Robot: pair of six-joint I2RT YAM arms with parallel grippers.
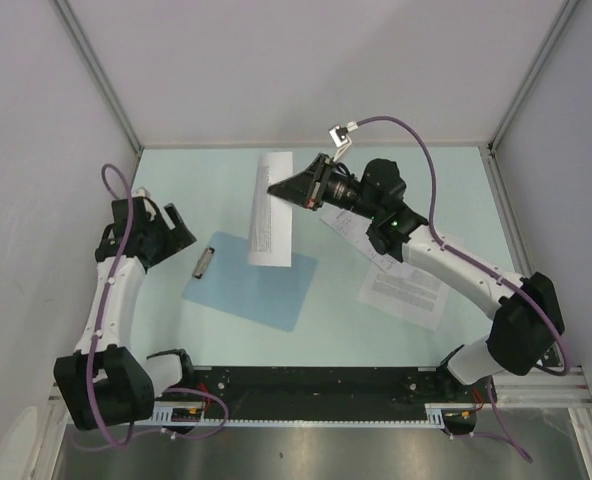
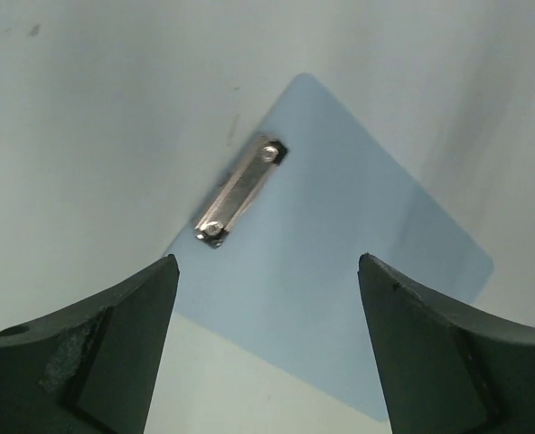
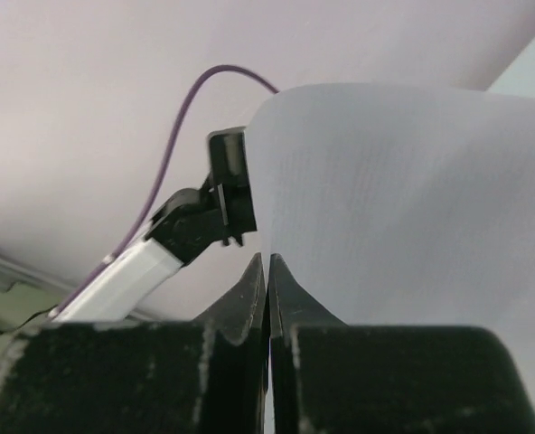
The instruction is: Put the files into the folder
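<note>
The light-blue folder [image 1: 248,287] lies flat at the table's middle left, its silver clip [image 1: 203,262] at the left short edge. My right gripper [image 1: 279,188] is shut on one white printed sheet [image 1: 272,210] and holds it raised over the folder's far edge; in the right wrist view the sheet [image 3: 403,208] fills the right side above the closed jaws. More files [image 1: 401,285] lie on the table under my right arm. My left gripper [image 1: 181,232] is open and empty just left of the clip; its wrist view shows the folder [image 2: 340,262] and clip [image 2: 239,192] between its fingers.
Grey walls enclose the pale green table [image 1: 186,180] on three sides. A black rail [image 1: 306,385] runs along the near edge between the arm bases. My left arm shows in the right wrist view [image 3: 173,240].
</note>
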